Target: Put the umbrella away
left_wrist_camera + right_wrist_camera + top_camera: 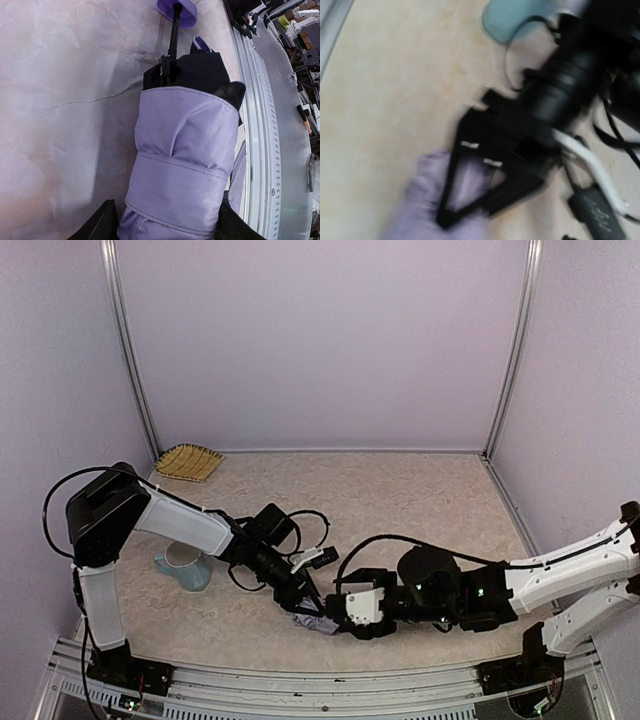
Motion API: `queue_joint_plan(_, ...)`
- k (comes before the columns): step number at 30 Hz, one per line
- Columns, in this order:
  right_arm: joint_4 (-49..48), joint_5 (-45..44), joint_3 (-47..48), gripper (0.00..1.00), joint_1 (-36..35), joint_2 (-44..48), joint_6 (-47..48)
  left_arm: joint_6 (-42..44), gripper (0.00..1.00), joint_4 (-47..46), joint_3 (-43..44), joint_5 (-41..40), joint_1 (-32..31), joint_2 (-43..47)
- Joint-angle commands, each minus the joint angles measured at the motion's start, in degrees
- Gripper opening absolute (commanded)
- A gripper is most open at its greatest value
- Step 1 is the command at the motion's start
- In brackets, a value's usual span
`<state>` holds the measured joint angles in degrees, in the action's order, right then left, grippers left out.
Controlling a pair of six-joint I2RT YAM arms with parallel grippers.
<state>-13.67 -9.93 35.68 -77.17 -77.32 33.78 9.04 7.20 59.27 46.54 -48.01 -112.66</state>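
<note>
well, at the left of the overhead view our left arm [180, 525] rises from its base, folds at a high black joint and stretches low to the right, toward the bottom middle of the frame. the left gripper [306, 605] points down at the table [420, 500], and it is open at the umbrella [182, 150]: in its wrist view both black fingers [100, 227] sit at the sides of the folded lavender bundle at the bottom edge. the bundle lies on the table beside the near rail [260, 150], black lining bunched at its far end, the thin shaft [173, 30] running on to the small handle [182, 12] at the top of that frame. just right of it, the right gripper [348, 612] faces left, close to the same bundle. whether its jaws are apart or together we cannot tell, since its own view is blurred and shows none of its fingers. the right arm [570, 565] comes in low from the right edge. around them, we see a woven tray [188, 461] at the upper left of the overhead frame, well apart, and a pale blue mug [186, 568] just below the left forearm.
</note>
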Motion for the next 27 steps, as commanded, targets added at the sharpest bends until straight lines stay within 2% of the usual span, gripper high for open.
queue_joint_plan(1, 9.1, 21.7, 0.9, 0.69, 12.4, 3.9, -15.5, 1.3, 0.60, 4.5, -2.8, -11.2, -0.7, -2.8)
queue_joint_plan(5, 7.1, 18.0, 1.1, 0.70, 14.6, 0.2, -14.8, 1.3, 0.60, 4.4, -2.9, -11.4, -0.8, -2.9)
queue_joint_plan(13, 5.8, 18.5, 8.2, 0.71, 16.5, -11.4, -15.8, 1.6, 0.61, 4.2, -2.9, -11.4, -1.2, -2.9)
queue_joint_plan(17, 5.3, 22.6, 9.9, 0.70, 17.9, -14.7, -18.7, 1.7, 0.63, 4.2, -2.9, -11.4, -1.2, -2.9)
queue_joint_plan(22, 6.1, 27.1, 8.1, 0.70, 17.9, -17.6, -17.3, 2.0, 0.63, 4.3, -2.8, -11.5, -1.1, -2.8)
queue_joint_plan(25, 6.4, 30.3, 7.5, 0.74, 17.9, -19.2, -17.0, 2.1, 0.63, 4.2, -2.8, -11.6, -0.7, -2.6)
queue_joint_plan(26, 7.5, 29.6, 8.1, 0.83, 17.9, -20.3, -17.3, 2.2, 0.63, 4.3, -2.8, -11.5, -0.7, -2.6)
queue_joint_plan(27, 8.4, 28.0, 8.7, 0.85, 17.9, -21.5, -17.5, 2.2, 0.63, 4.2, -2.8, -11.4, -0.6, -2.4)
